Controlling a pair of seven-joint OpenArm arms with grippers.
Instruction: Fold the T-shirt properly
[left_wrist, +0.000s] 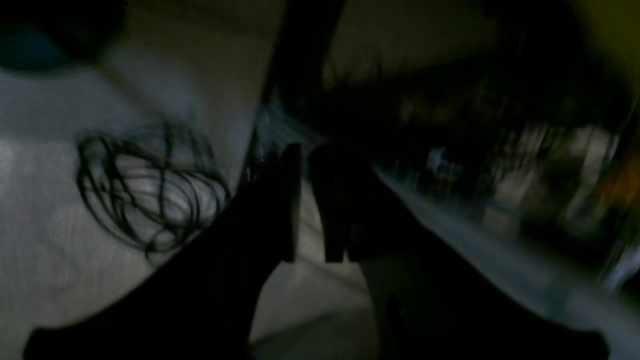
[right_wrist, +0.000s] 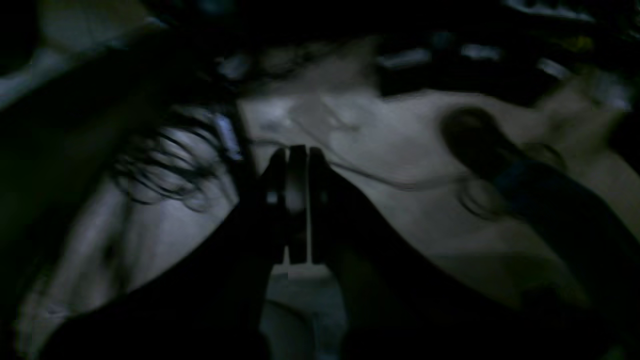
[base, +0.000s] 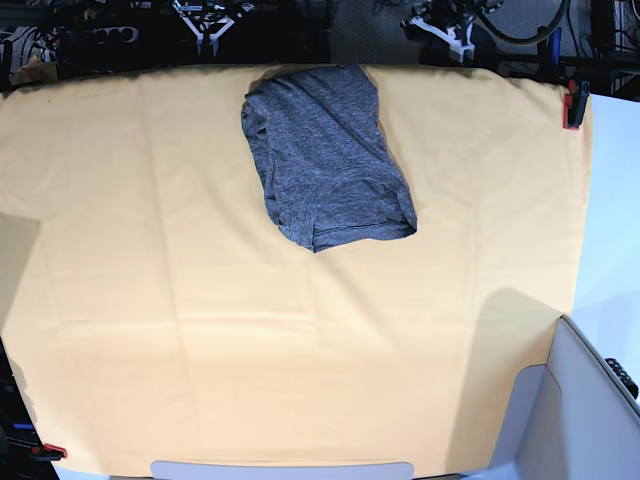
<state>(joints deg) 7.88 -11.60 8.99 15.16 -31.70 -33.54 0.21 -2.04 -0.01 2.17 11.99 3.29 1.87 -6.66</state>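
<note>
The T-shirt, heathered dark grey, lies folded into a rough rectangle at the back middle of the yellow-orange cloth. Parts of both my grippers show at the top edge of the base view, and the shirt shows in neither wrist view. In the dark, blurred left wrist view my left gripper hangs over a pale floor, its jaws a narrow gap apart with nothing between them. In the right wrist view my right gripper is shut and empty, also over pale floor.
A tangle of black cable lies on the floor left of the left gripper; a cable tangle also shows in the right wrist view. Red clamps hold the cloth's corners. A grey-white panel stands front right.
</note>
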